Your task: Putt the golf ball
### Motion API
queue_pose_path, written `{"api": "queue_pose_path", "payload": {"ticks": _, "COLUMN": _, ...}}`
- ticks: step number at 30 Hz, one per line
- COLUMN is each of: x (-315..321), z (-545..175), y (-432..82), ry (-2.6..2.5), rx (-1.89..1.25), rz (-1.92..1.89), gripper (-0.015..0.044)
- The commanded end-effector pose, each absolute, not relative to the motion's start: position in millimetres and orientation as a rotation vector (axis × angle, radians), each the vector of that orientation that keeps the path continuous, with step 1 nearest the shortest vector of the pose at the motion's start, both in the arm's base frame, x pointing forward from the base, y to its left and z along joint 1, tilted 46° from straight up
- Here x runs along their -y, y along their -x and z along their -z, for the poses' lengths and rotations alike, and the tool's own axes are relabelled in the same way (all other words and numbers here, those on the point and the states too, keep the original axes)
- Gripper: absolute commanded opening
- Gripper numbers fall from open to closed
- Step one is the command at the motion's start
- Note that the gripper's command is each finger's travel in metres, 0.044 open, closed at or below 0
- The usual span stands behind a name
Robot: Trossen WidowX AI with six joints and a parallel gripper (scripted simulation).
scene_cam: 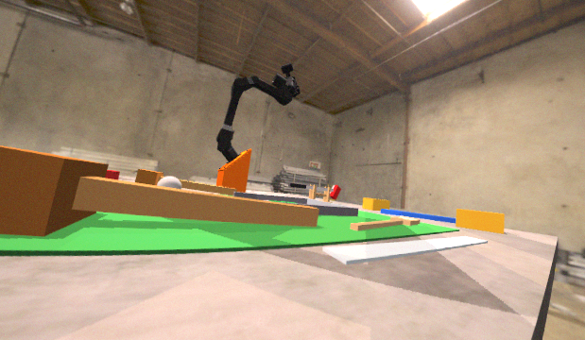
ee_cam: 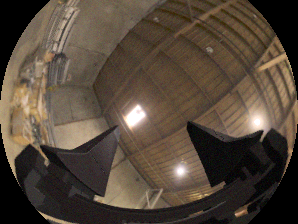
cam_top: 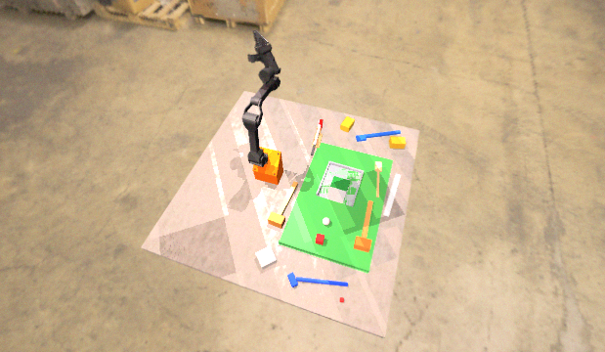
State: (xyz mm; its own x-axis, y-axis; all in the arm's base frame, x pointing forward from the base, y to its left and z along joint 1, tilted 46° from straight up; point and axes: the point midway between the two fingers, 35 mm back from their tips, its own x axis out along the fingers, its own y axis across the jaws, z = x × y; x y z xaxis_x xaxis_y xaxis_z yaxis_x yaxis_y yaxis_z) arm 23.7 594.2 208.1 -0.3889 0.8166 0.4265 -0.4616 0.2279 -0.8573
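The red putter (cam_top: 321, 122) (scene_cam: 335, 192) leans at a small wooden stand at the mat's far left corner; its red head is up, the rest is hard to make out. The white golf ball (cam_top: 325, 221) (scene_cam: 169, 182) rests on the green mat (cam_top: 302, 230) (scene_cam: 216, 236). A grey-white square structure (cam_top: 337, 197) (scene_cam: 336, 211) with a dark green centre (cam_top: 340, 183) is on the mat; which part is ramp or raised green is unclear. My gripper (cam_top: 256, 33) (ee_cam: 153, 127) is open and empty, high above the table and away from the putter, pointing up to the ceiling.
A red block (cam_top: 320, 239) is close to the ball. Orange hammer-like pieces (cam_top: 367, 220) (cam_top: 378, 182) lie on the mat's right side. Around it are blue sticks (cam_top: 322, 282) (cam_top: 380, 135), yellow blocks (cam_top: 347, 124) (cam_top: 397, 142), a white block (cam_top: 266, 257) and a white strip (cam_top: 392, 196).
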Motion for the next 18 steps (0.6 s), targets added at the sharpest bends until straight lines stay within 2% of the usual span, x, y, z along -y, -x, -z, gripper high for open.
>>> {"api": "queue_pose_path", "payload": {"ticks": 1, "x": -595, "z": -206, "y": -26, "ry": 0.374, "rx": 1.365, "rz": -1.438, "gripper": 0.0426}}
{"api": "queue_pose_path", "payload": {"ticks": 2, "x": -597, "z": -202, "y": -33, "ry": 0.392, "rx": 1.335, "rz": -1.442, "gripper": 0.044}}
{"api": "queue_pose_path", "payload": {"ticks": 10, "x": -604, "z": -116, "y": -136, "ry": 0.662, "rx": 0.853, "rz": -1.456, "gripper": 0.044}}
{"api": "queue_pose_path", "payload": {"ticks": 18, "x": -561, "z": -19, "y": -230, "ry": 0.901, "rx": 0.35, "rz": -1.392, "gripper": 0.044}}
